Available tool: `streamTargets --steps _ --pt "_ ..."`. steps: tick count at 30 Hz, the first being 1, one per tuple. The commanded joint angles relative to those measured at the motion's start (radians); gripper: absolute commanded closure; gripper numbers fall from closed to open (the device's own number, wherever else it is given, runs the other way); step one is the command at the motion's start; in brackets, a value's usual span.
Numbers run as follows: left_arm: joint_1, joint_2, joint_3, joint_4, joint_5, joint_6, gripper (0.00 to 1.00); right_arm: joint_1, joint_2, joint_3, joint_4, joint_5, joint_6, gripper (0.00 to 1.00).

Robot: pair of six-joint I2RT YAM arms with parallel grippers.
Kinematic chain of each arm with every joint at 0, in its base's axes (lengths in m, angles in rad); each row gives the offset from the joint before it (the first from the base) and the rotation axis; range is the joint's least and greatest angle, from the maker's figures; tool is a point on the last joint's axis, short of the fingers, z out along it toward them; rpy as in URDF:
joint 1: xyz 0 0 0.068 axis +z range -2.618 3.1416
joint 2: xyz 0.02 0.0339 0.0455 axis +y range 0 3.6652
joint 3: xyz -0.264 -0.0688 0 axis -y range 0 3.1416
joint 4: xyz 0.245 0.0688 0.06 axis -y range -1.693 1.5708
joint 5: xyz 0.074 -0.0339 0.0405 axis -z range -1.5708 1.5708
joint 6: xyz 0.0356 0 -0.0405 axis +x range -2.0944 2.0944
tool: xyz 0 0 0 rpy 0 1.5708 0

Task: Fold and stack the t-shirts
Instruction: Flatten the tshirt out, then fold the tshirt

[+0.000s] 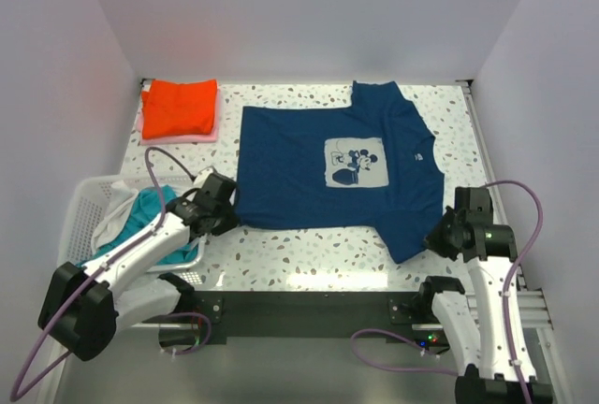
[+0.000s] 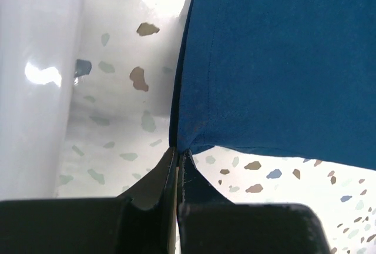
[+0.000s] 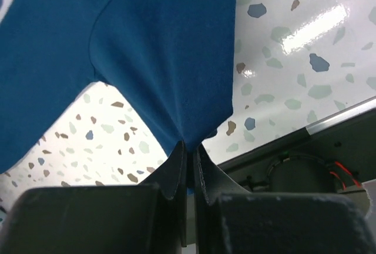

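Firmly, both claws [image 2: 176,150] [image 3: 188,144] on navy tee [image 1: 281,170]

Reads as a robotics lab test cell, not a home: a speckled terrazzo-look tabletop [image 1: 309,259] is boxed in on 3 sides by plain white panels [image 1: 309,11]. A left arm [image 1: 122,268] & right arm [image 1: 487,301] are bolted to a black base plate [image 1: 309,312] along the tabletop's near edge. Purple cables [image 1: 513,181] loop off both arms and an alu rail [image 1: 535,303] sits at its near-right corner. The household bits include a navy tee [image 1: 299,161] flat mid-tabletop & a white slatted basket [image 1: 89,203] at its left edge.
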Motion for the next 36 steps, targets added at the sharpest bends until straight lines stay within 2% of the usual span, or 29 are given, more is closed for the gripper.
streamTargets --steps 1,7,17,24,36 --pt "-0.004 -0.048 -0.032 -0.024 0.014 -0.037 1.0 0.006 -0.045 0.059 -0.121 0.03 -0.021 1.0" --pt "-0.02 -0.117 -0.043 -0.067 0.004 -0.054 1.0 0.006 -0.071 0.087 -0.154 0.045 -0.026 1.0" --pt "-0.02 -0.127 0.011 -0.097 -0.001 -0.054 1.0 0.006 -0.013 0.116 -0.083 0.074 -0.046 1.0" --pt "-0.008 -0.01 0.107 -0.079 -0.024 -0.016 1.0 0.007 0.09 0.118 0.038 0.05 -0.049 1.0" --pt "0.058 0.15 0.245 -0.028 -0.03 0.059 1.0 0.006 0.272 0.226 0.216 0.065 -0.044 1.0"
